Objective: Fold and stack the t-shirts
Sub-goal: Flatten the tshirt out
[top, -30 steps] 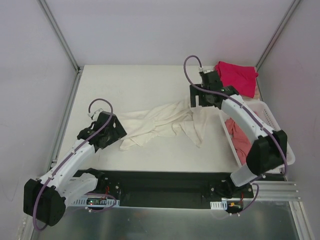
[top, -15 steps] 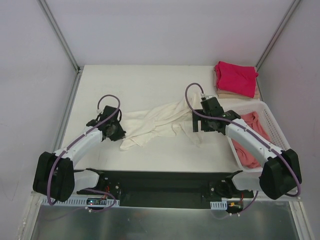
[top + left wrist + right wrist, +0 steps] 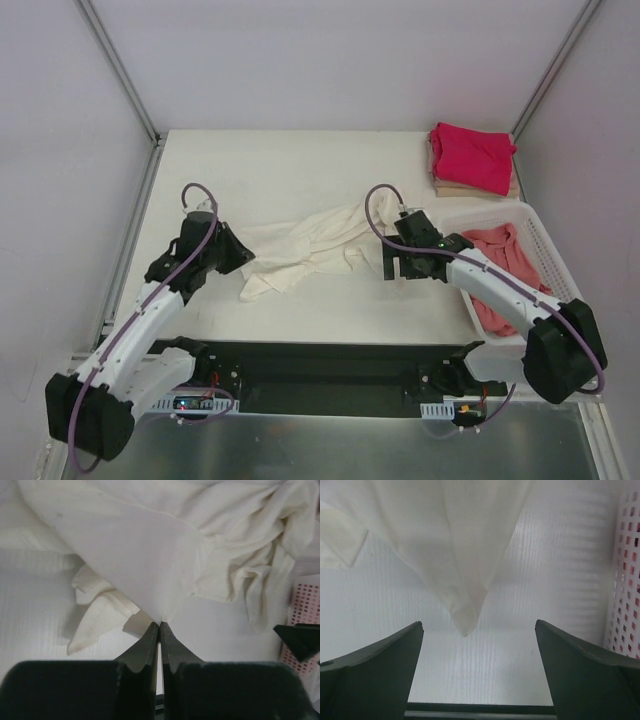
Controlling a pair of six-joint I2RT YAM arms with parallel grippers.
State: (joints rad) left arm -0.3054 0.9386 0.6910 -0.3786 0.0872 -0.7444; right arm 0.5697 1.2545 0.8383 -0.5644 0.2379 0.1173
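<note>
**Now four t-shirts in view, one of them in my left fingers**

Altogether I count four t-shirts, one basket and my two pairs of fingers.

The cream t-shirt (image 3: 310, 245) lies crumpled in the middle of the counter (image 3: 280, 170), between my two arms. Its long axis goes across the counter from left to right. The left end is a little nearer to my bases and the right end a little farther.

My left fingers (image 3: 160, 627) are pressed together on a pinch of this cloth at its left end. My right fingers (image 3: 398, 268) stand wide apart at its right end. A pointed corner of the cream cloth lies between them and touches neither one.

The magenta-red t-shirt (image 3: 472, 155) is folded at the far right corner of the counter. It rests on the tan t-shirt (image 3: 441, 186), of which only the edges show.

The salmon-pink t-shirt (image 3: 500, 270) is bunched inside the white basket (image 3: 553, 262), which stands along the right edge of the counter, just beside my right arm.
</note>
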